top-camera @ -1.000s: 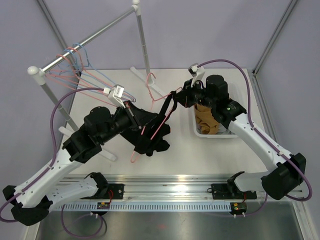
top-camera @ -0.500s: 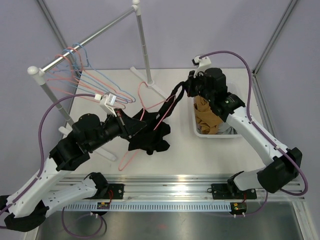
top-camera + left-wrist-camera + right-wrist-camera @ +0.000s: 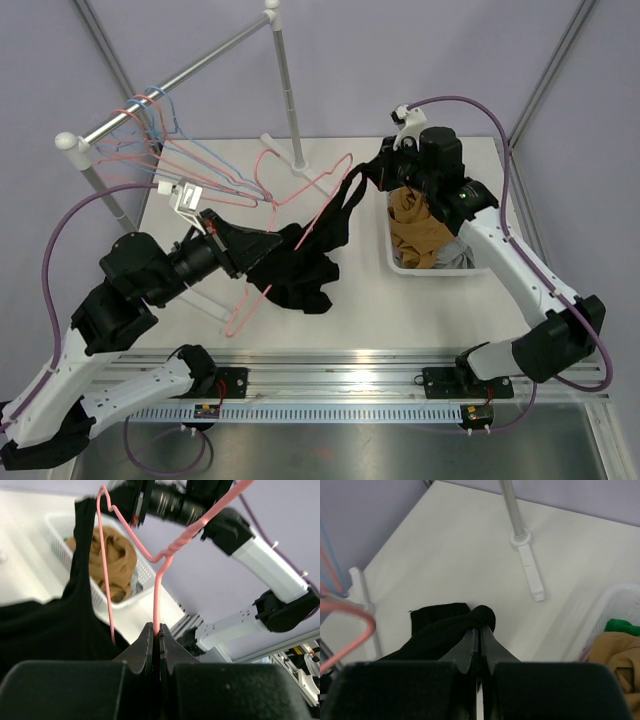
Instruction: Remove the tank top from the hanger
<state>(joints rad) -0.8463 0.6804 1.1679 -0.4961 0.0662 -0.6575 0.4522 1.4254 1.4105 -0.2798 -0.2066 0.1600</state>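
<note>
The black tank top (image 3: 295,275) hangs above the white surface (image 3: 430,310), stretched between both arms and partly threaded on the pink hanger (image 3: 156,600). The left hand (image 3: 156,636) is clamped on the hanger's wire. The right hand (image 3: 479,632) pinches a bunched strap.

left arm (image 3: 150,275) and right arm (image 3: 510,265) reach inward, jaws clamped tight.

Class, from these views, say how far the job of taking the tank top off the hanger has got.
Done: both grips made, left tool shut on the pink hanger, right tool shut on a strap of the tank top. In hand: the strap is stretched away from the hanger. Left: the wire looks threaded through the garment, not yet free.
</note>
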